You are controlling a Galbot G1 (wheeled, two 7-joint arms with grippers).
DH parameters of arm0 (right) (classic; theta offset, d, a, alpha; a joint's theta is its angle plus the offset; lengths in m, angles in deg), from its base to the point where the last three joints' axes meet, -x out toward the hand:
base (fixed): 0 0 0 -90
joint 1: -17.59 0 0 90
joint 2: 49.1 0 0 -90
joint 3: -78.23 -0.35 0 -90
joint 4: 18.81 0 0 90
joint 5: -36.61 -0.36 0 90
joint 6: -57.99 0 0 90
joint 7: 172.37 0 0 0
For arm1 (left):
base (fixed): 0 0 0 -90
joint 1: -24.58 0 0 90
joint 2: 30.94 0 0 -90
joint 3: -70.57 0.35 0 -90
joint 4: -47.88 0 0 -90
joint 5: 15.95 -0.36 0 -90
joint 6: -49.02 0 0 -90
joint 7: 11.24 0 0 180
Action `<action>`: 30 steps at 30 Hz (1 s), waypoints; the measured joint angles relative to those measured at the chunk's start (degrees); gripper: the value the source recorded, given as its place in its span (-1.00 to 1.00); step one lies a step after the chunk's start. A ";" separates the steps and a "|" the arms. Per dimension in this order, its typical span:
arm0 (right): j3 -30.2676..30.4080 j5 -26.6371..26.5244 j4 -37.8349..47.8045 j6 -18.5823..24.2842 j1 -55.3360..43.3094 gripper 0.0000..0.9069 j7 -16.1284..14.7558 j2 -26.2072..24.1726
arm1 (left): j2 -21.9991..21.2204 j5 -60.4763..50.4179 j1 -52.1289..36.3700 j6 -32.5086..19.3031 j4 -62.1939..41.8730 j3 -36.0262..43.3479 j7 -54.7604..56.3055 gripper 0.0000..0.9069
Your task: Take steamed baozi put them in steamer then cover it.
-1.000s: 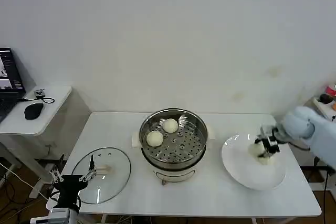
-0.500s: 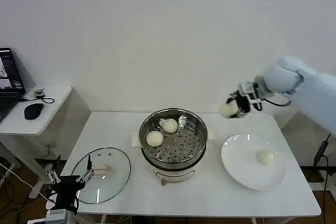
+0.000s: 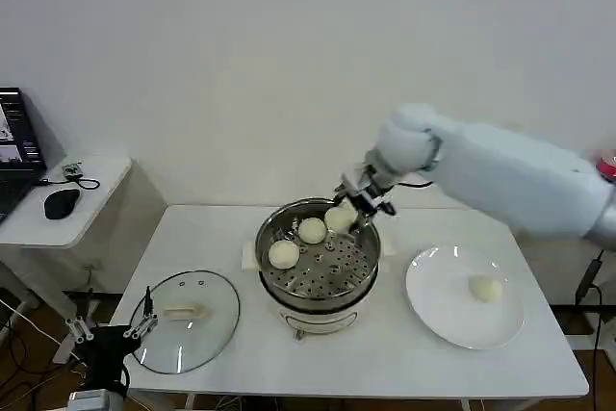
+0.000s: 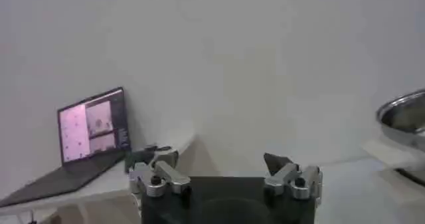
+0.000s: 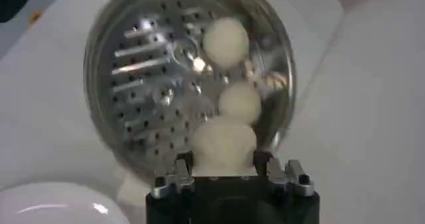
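Observation:
The steel steamer stands mid-table with two steamed baozi on its perforated tray, one at the front left and one at the back. My right gripper hangs over the steamer's back right rim, shut on a third baozi. The right wrist view has that held baozi between the fingers, above the tray and the two resting buns. A last baozi lies on the white plate. My left gripper waits open off the table's front left corner.
The flat glass lid lies on the table left of the steamer, close to the left gripper. A side desk with a mouse and a laptop stands to the left. The wall is close behind the table.
My right gripper picked a baozi off the plate, lifted it and carried it left to above the steamer. The left gripper rose slightly and leftward.

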 measured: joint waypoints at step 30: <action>3.95 6.42 -1.88 10.58 5.39 1.00 -3.23 4.94 | -0.69 0.06 0.66 -0.43 -0.53 -1.73 0.20 1.00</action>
